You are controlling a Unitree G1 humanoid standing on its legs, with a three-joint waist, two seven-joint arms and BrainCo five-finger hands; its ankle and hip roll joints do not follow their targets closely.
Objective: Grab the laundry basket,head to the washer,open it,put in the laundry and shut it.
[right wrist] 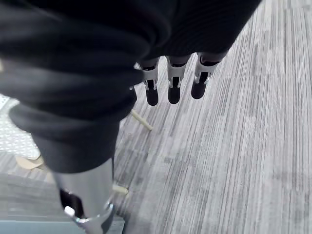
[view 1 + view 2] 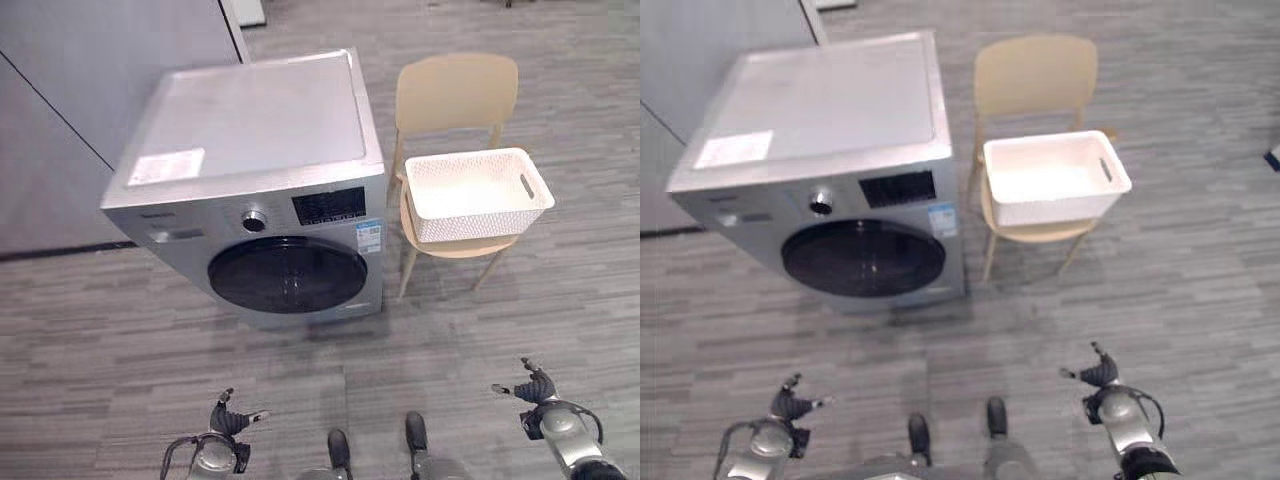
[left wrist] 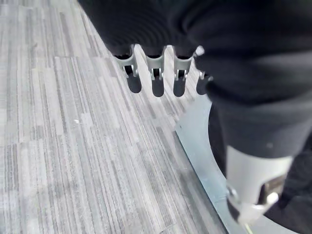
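Note:
A white laundry basket (image 2: 478, 193) with a slot handle sits on the seat of a beige chair (image 2: 456, 92), just right of the washer. The silver washer (image 2: 260, 140) stands ahead on the left, and its dark round door (image 2: 288, 274) is shut and faces me. My left hand (image 2: 228, 417) is held well above the floor in front of the washer, fingers (image 3: 157, 80) straight and holding nothing. My right hand (image 2: 535, 385) is on the right, well short of the chair, its fingers (image 1: 173, 85) also straight and empty.
A grey wall panel (image 2: 60, 120) runs behind and to the left of the washer. Grey striped carpet (image 2: 480, 330) covers the floor between me, the washer and the chair. A chair leg (image 1: 141, 120) shows past my right hand.

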